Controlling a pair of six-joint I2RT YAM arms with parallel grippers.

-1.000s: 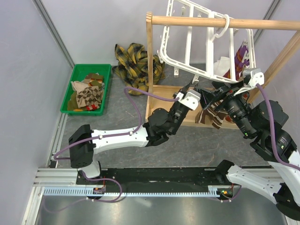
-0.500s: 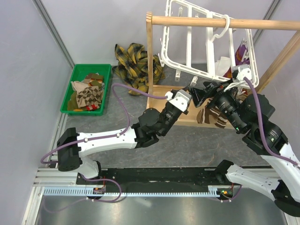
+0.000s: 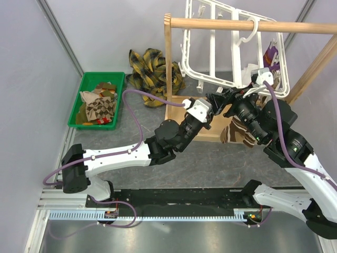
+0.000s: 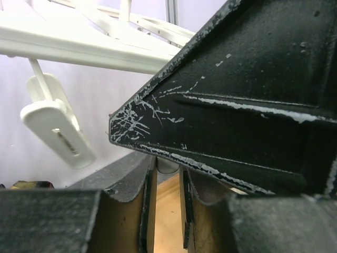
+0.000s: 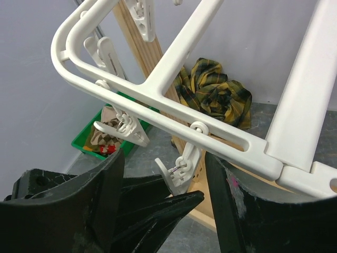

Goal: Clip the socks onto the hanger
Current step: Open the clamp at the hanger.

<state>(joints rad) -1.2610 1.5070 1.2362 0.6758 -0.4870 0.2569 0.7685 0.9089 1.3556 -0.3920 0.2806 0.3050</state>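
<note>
Grey tabletop, pale walls. The white clip hanger (image 3: 205, 75) hangs tilted from a wooden rod (image 3: 210, 23), and a striped sock (image 3: 237, 132) hangs limp from it above the tray. The right gripper (image 5: 163, 158) gapes empty. Whether the left gripper (image 4: 167, 179) holds anything cannot be told. The sock looks soft and light, so its cuff is the place to pinch.

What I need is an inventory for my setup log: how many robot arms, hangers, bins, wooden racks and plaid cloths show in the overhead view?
Robot arms: 2
White hanger: 1
Green bin: 1
Wooden rack: 1
Plaid cloth: 1
Total: 6
</note>
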